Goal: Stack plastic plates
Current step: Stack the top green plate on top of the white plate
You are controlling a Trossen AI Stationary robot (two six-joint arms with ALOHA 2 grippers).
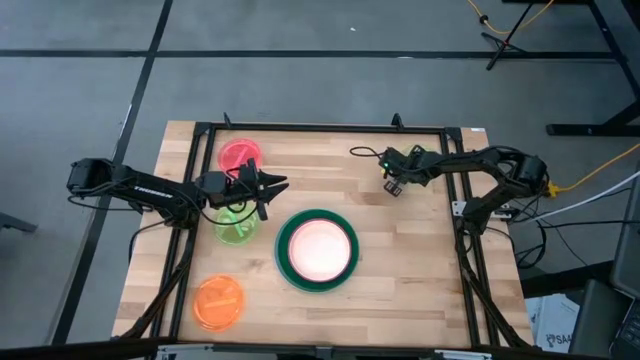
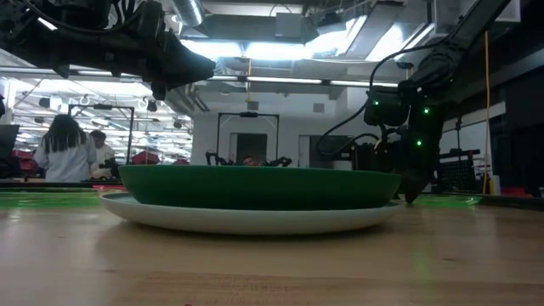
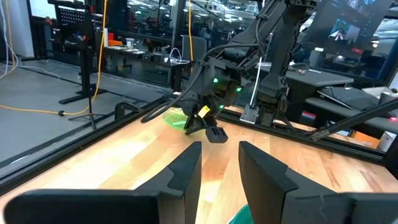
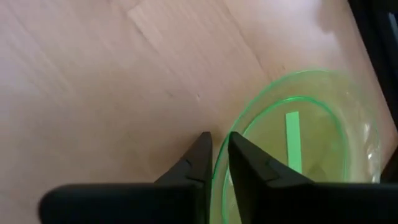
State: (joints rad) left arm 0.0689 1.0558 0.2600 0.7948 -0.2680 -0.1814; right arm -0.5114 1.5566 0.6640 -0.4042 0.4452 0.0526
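Note:
A stack stands mid-table: a light blue plate [image 1: 281, 268] at the bottom, a dark green plate [image 1: 317, 218] on it, and a glowing pink plate [image 1: 318, 250] inside. Red plate [image 1: 240, 155], lime green plate [image 1: 237, 226] and orange plate [image 1: 218, 301] lie flat on the left. A second translucent lime green plate [image 4: 298, 130] lies at the far right. My right gripper [image 4: 217, 140] points down at its rim, closing on it. My left gripper [image 3: 221, 165] is open and holds nothing; it hovers raised [image 1: 272, 185] between the red plate and the stack. My right gripper is closing on the translucent lime plate's rim [image 4: 216, 177], with one finger inside the plate and one outside. The fingers come from above, pointing down. The plate still lies on the table.
A black frame rail [image 1: 320, 127] runs around the tabletop. Bare wood lies between the stack and the right gripper and along the near right of the table [image 1: 420, 290]. People show in the room behind, in the low view [image 2: 64, 149].

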